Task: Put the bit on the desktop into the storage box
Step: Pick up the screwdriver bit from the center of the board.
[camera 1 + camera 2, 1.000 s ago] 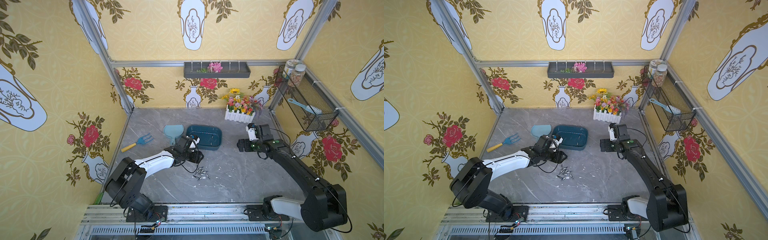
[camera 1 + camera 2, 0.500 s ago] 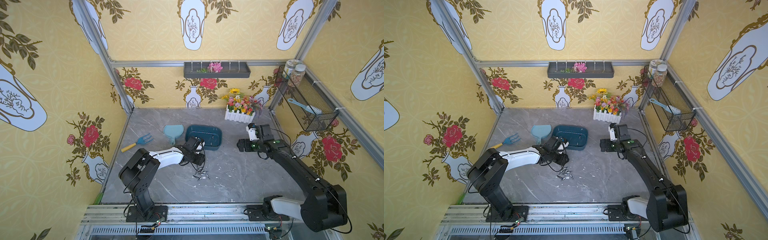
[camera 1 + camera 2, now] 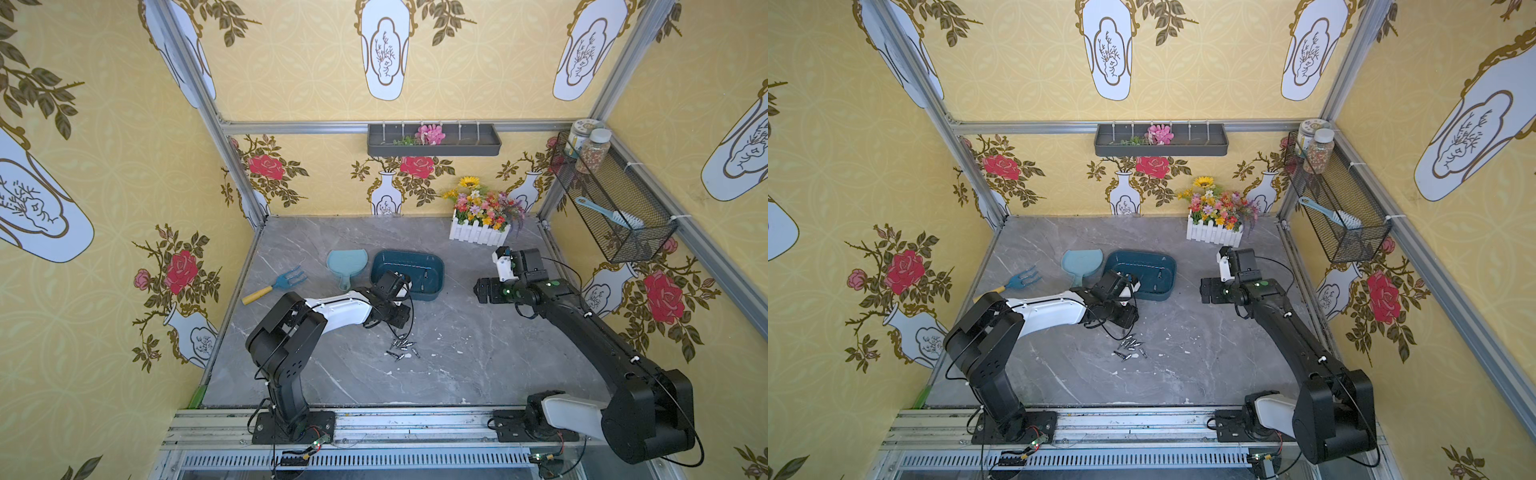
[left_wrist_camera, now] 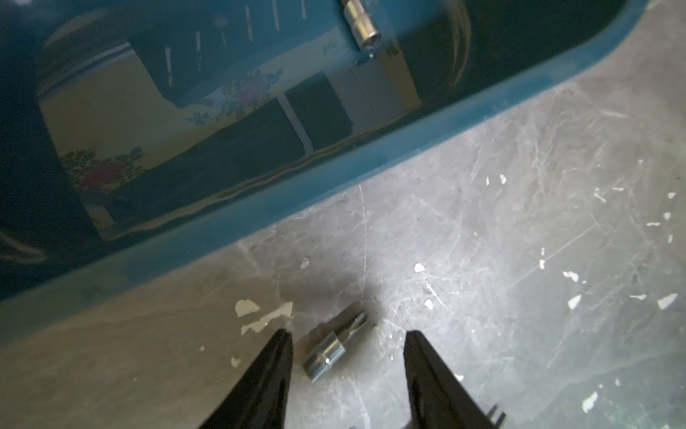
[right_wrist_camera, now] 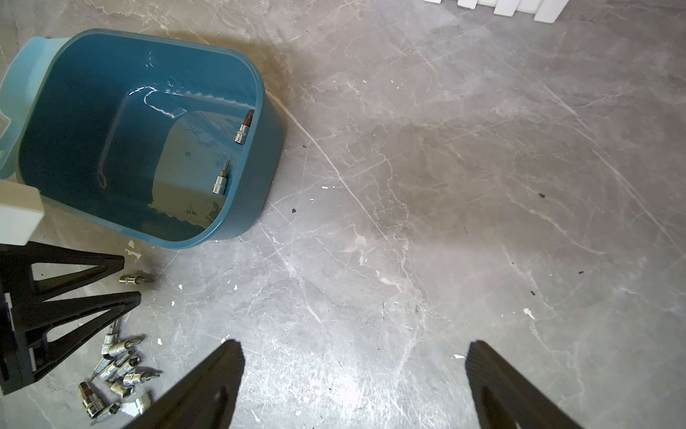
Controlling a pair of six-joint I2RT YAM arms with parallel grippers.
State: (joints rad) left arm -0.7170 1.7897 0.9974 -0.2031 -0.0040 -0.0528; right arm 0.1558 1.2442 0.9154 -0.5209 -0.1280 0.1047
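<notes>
On the grey desktop stands the dark teal storage box, with two bits inside. A single bit lies on the desktop just outside the box's rim. It sits between the open fingers of my left gripper, untouched and nearer one finger. Several more bits lie in a loose pile close by. My right gripper hovers open and empty to the right of the box.
A light blue dustpan touches the box's left end; a blue garden fork lies further left. A white fenced flower planter stands at the back right. White flecks dot the desktop.
The left arm's elbow has risen and its gripper has shifted a little forward and down around the single bit. Its jaws have narrowed slightly. The right arm has not moved.
</notes>
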